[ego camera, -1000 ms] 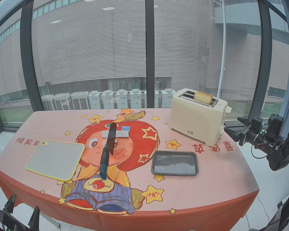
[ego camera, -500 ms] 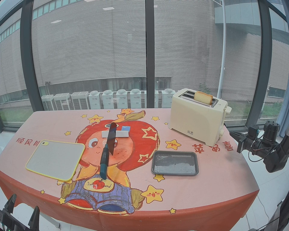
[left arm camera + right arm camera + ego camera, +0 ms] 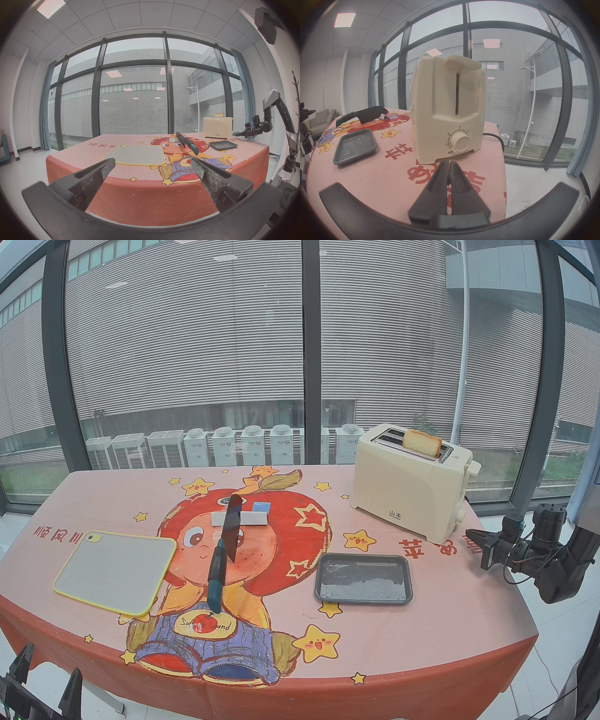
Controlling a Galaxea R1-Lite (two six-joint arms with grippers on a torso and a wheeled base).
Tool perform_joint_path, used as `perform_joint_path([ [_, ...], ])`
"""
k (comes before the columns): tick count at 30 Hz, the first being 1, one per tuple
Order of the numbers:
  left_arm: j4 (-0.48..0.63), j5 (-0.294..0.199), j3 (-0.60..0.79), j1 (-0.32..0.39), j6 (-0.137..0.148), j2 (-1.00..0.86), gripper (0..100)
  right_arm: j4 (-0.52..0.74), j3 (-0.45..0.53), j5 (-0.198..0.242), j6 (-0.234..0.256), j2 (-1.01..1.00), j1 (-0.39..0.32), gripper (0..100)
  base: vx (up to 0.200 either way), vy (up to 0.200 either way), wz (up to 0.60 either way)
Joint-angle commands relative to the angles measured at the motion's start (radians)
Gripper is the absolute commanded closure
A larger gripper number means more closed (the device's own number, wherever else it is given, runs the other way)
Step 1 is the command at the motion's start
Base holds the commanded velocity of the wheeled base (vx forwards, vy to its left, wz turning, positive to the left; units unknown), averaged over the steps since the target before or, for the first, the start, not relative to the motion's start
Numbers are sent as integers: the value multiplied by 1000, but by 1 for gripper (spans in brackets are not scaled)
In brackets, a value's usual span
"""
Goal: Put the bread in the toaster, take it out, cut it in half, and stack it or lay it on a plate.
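Note:
A slice of bread (image 3: 422,443) stands up out of the near slot of the cream toaster (image 3: 409,480) at the table's back right. My right gripper (image 3: 473,540) is shut on nothing and hovers at the table's right edge, just below the toaster's lever end. In the right wrist view its shut fingers (image 3: 449,165) point at the toaster's (image 3: 448,109) dial and lever slot. The left gripper (image 3: 153,168) is open and empty, low in front of the table's left front corner (image 3: 49,674). A dark plate (image 3: 364,579) lies in front of the toaster.
A knife (image 3: 223,546) with a blue handle leans on a small white rest at mid-table. A grey cutting board (image 3: 115,571) with a yellow rim lies at the left. The toaster's cable (image 3: 493,137) runs behind it near the window-side edge.
My right gripper has dropped lower and drawn in toward the table's right edge below the toaster. Bread, knife, board and plate have not moved.

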Motion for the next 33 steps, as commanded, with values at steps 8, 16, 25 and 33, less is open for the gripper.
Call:
perform_joint_path([
  [8, 0, 0, 18, 0, 0, 2, 0, -2, -35, -12, 2, 39, 12, 100, 0, 0, 0],
  [16, 0, 0, 18, 0, 0, 2, 0, 13, -76, -41, 3, 52, 23, 100, 0, 0, 0],
  [25, 0, 0, 18, 0, 0, 2, 0, 12, -104, -48, 5, 77, 21, 100, 0, 0, 0],
  [33, 0, 0, 18, 0, 0, 2, 0, 4, -104, -50, 5, 75, 31, 100, 0, 0, 0],
])
